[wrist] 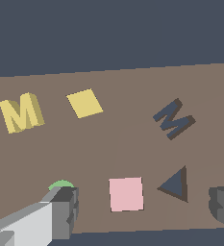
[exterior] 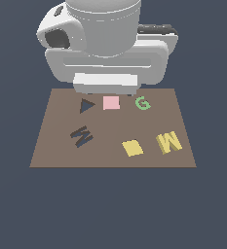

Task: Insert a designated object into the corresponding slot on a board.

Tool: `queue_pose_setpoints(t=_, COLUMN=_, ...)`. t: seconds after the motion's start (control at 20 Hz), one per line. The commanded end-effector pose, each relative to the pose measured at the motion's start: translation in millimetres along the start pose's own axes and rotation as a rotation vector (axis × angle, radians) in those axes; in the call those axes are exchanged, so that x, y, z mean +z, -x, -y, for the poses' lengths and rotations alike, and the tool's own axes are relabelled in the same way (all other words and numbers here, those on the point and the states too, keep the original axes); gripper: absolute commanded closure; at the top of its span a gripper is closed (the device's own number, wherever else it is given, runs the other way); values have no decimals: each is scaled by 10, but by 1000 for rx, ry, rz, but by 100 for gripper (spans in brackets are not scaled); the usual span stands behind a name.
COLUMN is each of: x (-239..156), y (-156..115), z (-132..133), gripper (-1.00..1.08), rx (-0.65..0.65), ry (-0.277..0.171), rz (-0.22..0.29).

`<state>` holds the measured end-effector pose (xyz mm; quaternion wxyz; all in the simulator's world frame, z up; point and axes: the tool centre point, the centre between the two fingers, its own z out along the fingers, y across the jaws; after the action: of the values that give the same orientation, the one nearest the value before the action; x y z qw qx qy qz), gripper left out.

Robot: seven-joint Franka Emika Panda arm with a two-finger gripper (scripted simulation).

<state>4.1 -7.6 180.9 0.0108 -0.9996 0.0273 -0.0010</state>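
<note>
— Around the M (exterior: 169, 141)? Bare board (exterior: 105, 155) on all sides; nearest is the flat yellow square (exterior: 132, 148), just to its left in the exterior view, apart from it.

— And the slot (exterior: 81, 136)? Open above, centre-left of the frame. Triangular recess (exterior: 87, 105) and pink square (exterior: 111, 102) farther back, G (exterior: 142, 102) beside them under the arm. Gripper (wrist: 144, 209) spread wide either side of the pink square.

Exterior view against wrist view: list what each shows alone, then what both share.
Only the exterior view shows the white robot arm and the whole small green letter G. Only the wrist view shows the open gripper fingers, one covering most of that G. Both show the flat brown rectangular board, thick yellow M-shaped block, flat yellow square, flat pink square, dark grey M-shaped recess and dark triangular recess.
</note>
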Motion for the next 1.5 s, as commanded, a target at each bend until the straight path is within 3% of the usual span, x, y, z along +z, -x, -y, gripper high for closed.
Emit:
queue_pose_setpoints(t=0.0, x=0, y=0, z=0, gripper=-92, rx=0, ry=0, rz=0)
queue_pose_setpoints(t=0.55, x=232, y=-142, z=297, gripper=-92, rx=-53, ry=2, rz=1)
queue_pose_setpoints(t=1.45, x=1191, y=-580, z=1576, gripper=-92, rx=-272, ry=18, rz=4)
